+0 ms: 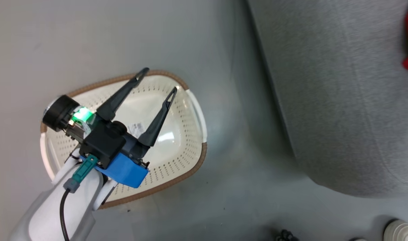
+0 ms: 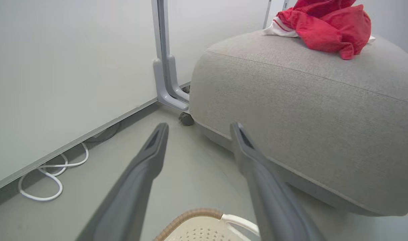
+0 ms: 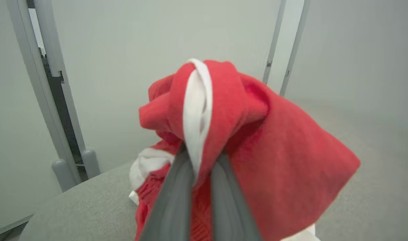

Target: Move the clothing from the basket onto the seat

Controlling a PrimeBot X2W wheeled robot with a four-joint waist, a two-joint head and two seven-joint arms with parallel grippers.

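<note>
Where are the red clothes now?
Top right of the left wrist view: the clothing sits on the grey seat, with the right gripper shut on it.

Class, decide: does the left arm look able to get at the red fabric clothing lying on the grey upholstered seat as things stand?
Probably not from here: the open left gripper hangs over the cream plastic basket, the clothing lies far across the seat, and the right gripper clamps it.

Floor [image 1: 230,190] bears basket [image 1: 185,134] and seat [image 1: 341,100]; clothing [image 2: 328,26] apparently lies on seat.

Red clothing [image 3: 274,174], grey seat [image 1: 341,100], cream basket [image 1: 187,147]
</note>
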